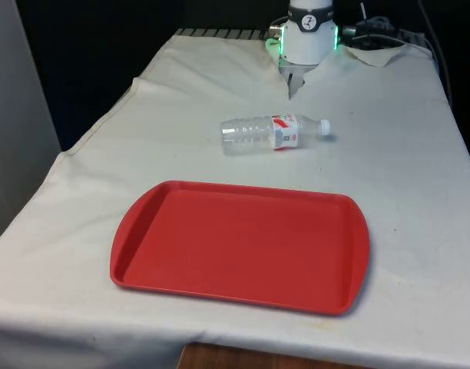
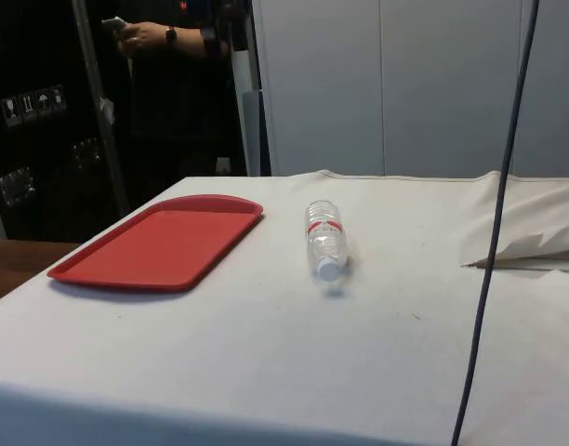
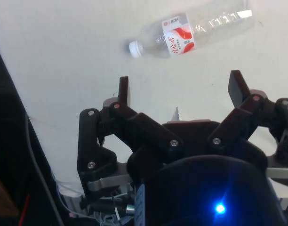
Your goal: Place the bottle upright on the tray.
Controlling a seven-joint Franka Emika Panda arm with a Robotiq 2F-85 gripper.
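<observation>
Above the far end of the tabletop, the end effector hangs with its fingers spread wide and empty. Just ahead, the clear water bottle lies on its side, short of the red tray. A grip across the labelled middle would probably leave room to tip it upright.

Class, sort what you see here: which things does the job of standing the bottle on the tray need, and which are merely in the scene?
Needed:
- bottle, clear, lying on its side on the cloth
- red tray, nothing on it
- gripper, open, apart from the bottle

Merely there:
- white cloth
- hanging cable
- person behind the table
</observation>
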